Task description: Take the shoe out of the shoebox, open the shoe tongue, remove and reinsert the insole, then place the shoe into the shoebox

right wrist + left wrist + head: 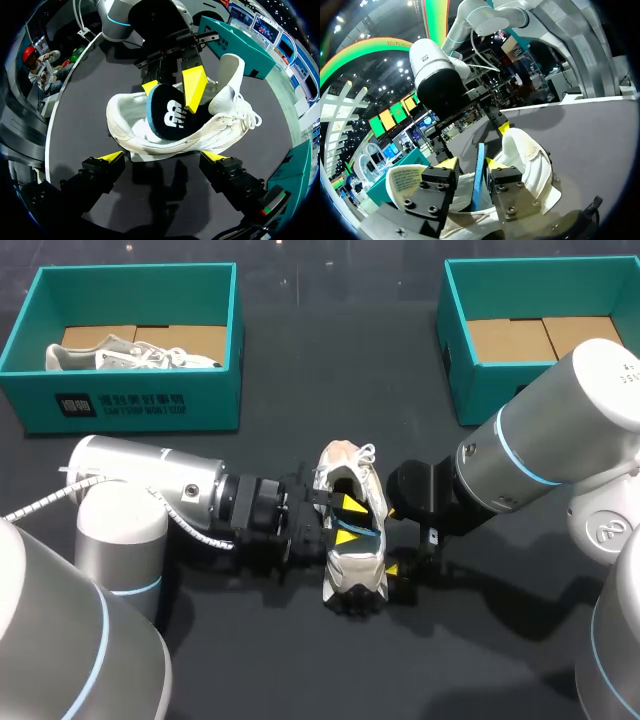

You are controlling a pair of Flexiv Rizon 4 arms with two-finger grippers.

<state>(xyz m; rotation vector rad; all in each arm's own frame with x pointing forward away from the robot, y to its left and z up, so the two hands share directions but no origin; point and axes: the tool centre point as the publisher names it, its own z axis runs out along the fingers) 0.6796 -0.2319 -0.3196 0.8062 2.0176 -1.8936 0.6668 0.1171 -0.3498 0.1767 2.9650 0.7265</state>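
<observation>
Slightly open around the insole [172,112] at its heel end, the left gripper [471,163] comes in from 9 o'clock of the shoe [360,575]. Its 2 fingers are set narrow, with the insole's thin blue edge loose between them. The insole stands tilted, half risen from the shoe's mouth, and its front part is hidden inside.

The shoe lies on the dark table [300,670] between the arms, heel toward 6 o'clock and laced toe toward 12, with the tongue folded up. At its 3 o'clock flank sits the right gripper [164,156], jaws spread wide and holding nothing. It has 1 tip near the heel and 1 near the midfoot, just beside the sole; whether they touch it I cannot tell.

The insole looks light, thin and floppy, likely to buckle if pushed endwise, so a hold at the stiffer heel end seems best. The shoe seems light, with a soft upper that would collapse under a squeeze, so the firm sole edge or heel counter looks safer.

Farther off, at 10 o'clock, the left shoebox [130,400] holds a second shoe [130,355]. At 2 o'clock the right shoebox [480,390] shows only cardboard.
</observation>
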